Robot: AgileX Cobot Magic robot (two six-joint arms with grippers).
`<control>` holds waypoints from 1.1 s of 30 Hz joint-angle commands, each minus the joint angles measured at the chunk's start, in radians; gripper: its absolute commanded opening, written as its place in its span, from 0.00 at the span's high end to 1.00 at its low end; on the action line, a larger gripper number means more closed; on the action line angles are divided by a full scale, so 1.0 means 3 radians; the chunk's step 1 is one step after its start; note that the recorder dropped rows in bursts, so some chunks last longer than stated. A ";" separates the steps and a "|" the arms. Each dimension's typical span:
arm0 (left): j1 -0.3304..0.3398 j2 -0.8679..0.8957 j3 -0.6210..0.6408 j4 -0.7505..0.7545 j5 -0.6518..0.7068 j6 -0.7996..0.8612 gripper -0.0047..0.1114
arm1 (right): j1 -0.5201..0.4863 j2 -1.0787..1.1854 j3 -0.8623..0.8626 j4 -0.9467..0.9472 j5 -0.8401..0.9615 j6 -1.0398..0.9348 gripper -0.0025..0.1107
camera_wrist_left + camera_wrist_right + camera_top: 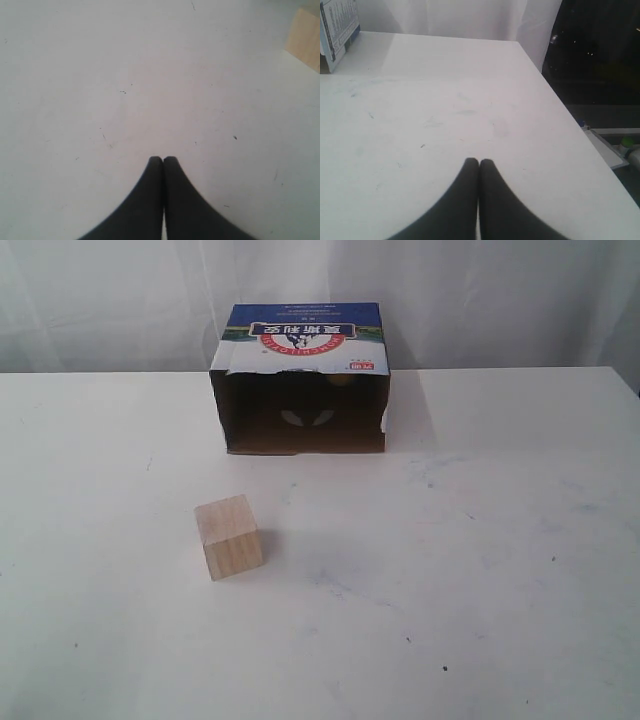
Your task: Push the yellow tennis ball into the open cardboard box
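The open cardboard box (305, 345) stands at the back middle of the white table, its dark opening facing the front. The yellow tennis ball does not show clearly; only a faint yellowish patch sits deep in the box's shadow. My left gripper (163, 160) is shut with nothing between its fingers, over bare table. My right gripper (479, 162) is shut and empty too, near the table's right side, with a corner of the box (337, 30) far off. Neither gripper appears in the exterior view.
A pale wooden cube (229, 536) rests on the table in front of the box, left of centre; its corner (305, 40) shows in the left wrist view. The table's right edge (570, 115) drops to a dark floor. White curtains hang behind.
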 commanded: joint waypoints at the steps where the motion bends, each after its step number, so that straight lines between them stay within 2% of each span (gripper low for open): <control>1: -0.0023 -0.0015 0.0018 -0.0024 0.0072 -0.0004 0.96 | 0.0003 -0.0022 0.0007 -0.0034 0.0007 0.0006 0.98; 33: -0.0017 -0.0015 0.0018 0.0007 0.0085 -0.0004 0.96 | 0.0003 -0.0022 0.0007 -0.0034 0.0001 0.0035 0.98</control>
